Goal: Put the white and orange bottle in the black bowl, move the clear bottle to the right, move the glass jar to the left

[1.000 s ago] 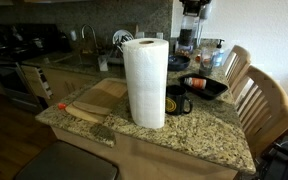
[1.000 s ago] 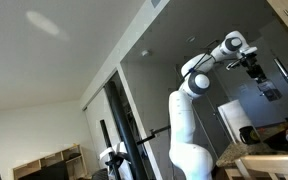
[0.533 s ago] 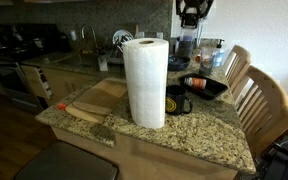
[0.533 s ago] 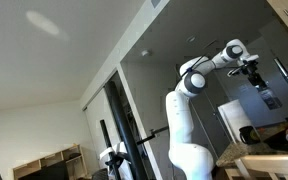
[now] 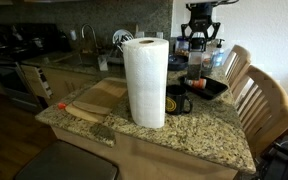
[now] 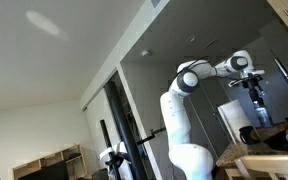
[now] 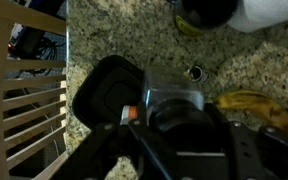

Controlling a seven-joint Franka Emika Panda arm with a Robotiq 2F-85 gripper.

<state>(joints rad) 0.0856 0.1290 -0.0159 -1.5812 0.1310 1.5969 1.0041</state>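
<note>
In the wrist view my gripper [image 7: 174, 115] is shut on the clear bottle [image 7: 172, 98], whose dark cap fills the space between the fingers. Just left of it the white and orange bottle [image 7: 130, 112] lies inside the black bowl [image 7: 104, 85]. In an exterior view the gripper [image 5: 200, 48] hangs above the counter behind the bowl [image 5: 206, 86], with the bottle [image 5: 195, 63] below it. Another exterior view shows the arm raised, the gripper [image 6: 254, 92] high. I cannot make out the glass jar.
A tall paper towel roll [image 5: 144, 82] stands mid-counter with a black mug [image 5: 178, 102] beside it. A banana [image 7: 252, 106] lies on the granite right of the gripper. A cutting board [image 5: 96, 98] lies at the left; wooden chairs [image 5: 264, 105] stand by the counter's right edge.
The gripper has come down from the top of the view toward the counter by the black bowl, carrying the bottle with it. Its jaws have stayed the same.
</note>
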